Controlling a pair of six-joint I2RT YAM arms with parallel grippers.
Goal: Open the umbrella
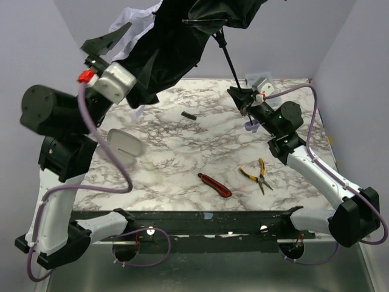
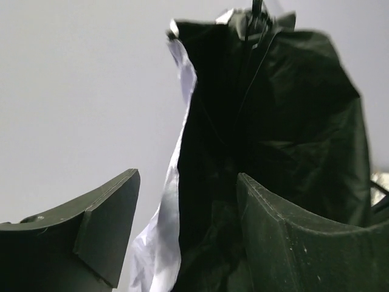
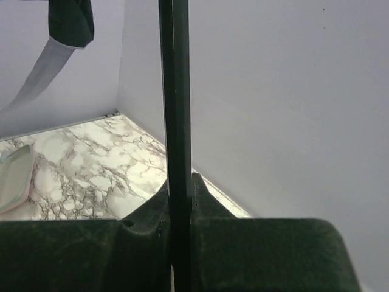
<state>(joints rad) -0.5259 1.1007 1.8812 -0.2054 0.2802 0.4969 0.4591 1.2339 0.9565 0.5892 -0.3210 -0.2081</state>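
Note:
The umbrella [image 1: 182, 36] hangs in the air at the back, partly spread, showing black lining and a strip of pale lavender fabric [image 1: 138, 24]. Its thin black shaft [image 1: 230, 61] slants down to my right gripper [image 1: 243, 100], which is shut on it just above the lavender handle [image 1: 251, 125]. In the right wrist view the shaft [image 3: 175, 109] stands clamped between the fingers [image 3: 255, 255]. My left gripper [image 1: 137, 45] is open at the canopy's left edge. In the left wrist view the fabric [image 2: 273, 121] hangs between the spread fingers [image 2: 103, 219].
On the marble table [image 1: 182, 152] lie a clear plastic box [image 1: 124, 143] at the left, a small black clip [image 1: 188, 114], a red box cutter [image 1: 214, 184] and yellow-handled pliers [image 1: 258, 175]. Grey walls close in at the back and sides.

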